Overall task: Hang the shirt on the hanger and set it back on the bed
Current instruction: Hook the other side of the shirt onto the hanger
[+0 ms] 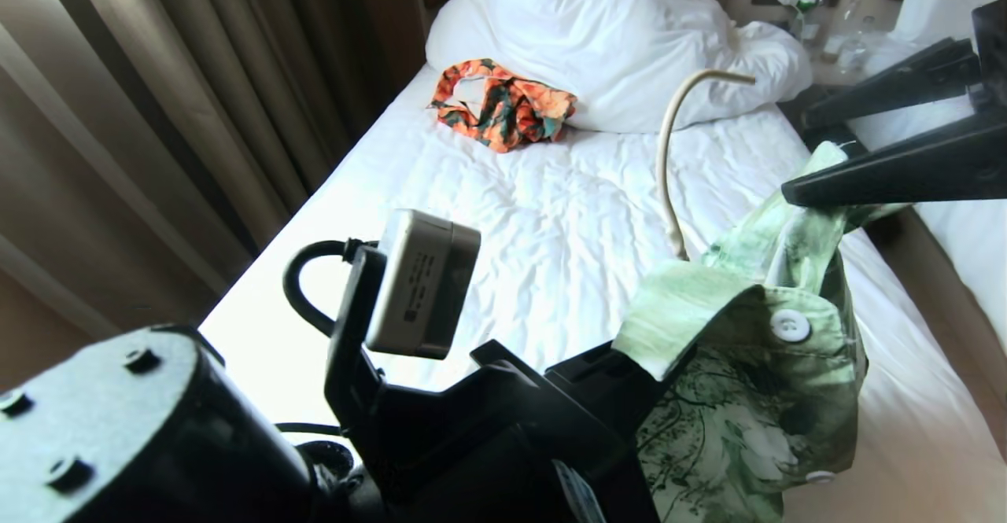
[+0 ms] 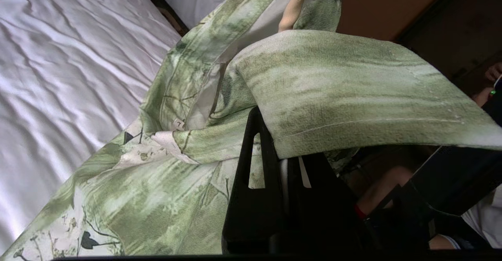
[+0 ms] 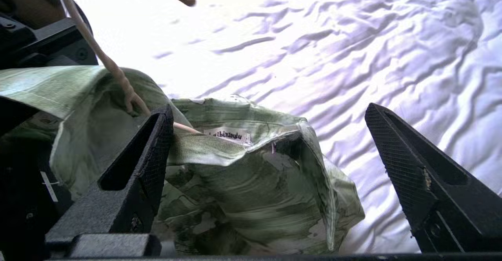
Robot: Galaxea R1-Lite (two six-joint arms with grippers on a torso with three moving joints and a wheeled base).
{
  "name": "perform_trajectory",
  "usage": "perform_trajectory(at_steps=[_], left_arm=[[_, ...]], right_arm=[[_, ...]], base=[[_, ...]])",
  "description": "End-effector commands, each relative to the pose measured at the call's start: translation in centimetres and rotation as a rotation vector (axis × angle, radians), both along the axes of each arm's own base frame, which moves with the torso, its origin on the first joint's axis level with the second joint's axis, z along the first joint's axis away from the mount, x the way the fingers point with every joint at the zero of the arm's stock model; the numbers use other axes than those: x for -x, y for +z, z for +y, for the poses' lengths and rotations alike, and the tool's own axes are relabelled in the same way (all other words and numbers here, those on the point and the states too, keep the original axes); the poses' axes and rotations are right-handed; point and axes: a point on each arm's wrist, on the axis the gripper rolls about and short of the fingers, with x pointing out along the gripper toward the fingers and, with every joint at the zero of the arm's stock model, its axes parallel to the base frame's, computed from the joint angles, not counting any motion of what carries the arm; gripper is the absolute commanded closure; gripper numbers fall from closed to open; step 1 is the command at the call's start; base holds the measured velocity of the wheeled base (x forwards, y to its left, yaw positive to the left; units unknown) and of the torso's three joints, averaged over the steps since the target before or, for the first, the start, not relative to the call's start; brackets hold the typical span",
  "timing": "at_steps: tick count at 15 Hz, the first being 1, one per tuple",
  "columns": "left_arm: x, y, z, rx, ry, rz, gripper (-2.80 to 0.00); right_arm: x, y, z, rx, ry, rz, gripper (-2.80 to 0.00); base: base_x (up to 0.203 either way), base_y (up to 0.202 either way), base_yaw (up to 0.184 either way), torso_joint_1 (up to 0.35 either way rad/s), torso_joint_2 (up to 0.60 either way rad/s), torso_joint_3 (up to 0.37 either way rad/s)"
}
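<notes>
Closest to the head camera, the left gripper (image 1: 629, 373) is clamped on the shirt (image 1: 755, 397) at its collar, holding the garment up off the bed (image 1: 551, 224) so the neckline stays reachable; the hanger (image 1: 669, 161) rises from that neck opening, hook uppermost, its frame hidden in the cloth. Beside the collar's far side the right gripper (image 3: 266, 151) hangs with fingers spread wide, holding nothing, probably placed to seat the shirt on the wire.
</notes>
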Motion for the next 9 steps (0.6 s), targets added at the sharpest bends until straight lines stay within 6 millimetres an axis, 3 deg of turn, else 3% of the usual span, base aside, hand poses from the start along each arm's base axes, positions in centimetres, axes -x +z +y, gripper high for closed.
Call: perform_trajectory(at_steps=[1, 5, 9], left_arm=[[0.1, -0.4, -0.3, -0.009, -0.006, 0.010, 0.00], [0.1, 0.2, -0.2, 0.015, -0.003, 0.011, 0.00], [-0.5, 2.3, 0.3, 0.099, 0.062, 0.006, 0.00]], right_arm=[[0.8, 0.1, 0.4, 0.016, 0.059, -0.027, -2.80], [3.8, -0.1, 1.2, 0.045, 0.198, 0.013, -2.80], [6.3, -0.1, 1.1, 0.072, 0.301, 0.034, -2.80]], base=[[0.000, 0.000, 0.000, 0.000, 0.00, 0.000], [0.000, 0.000, 0.000, 0.000, 0.00, 0.000], [0.000, 0.000, 0.000, 0.000, 0.00, 0.000]])
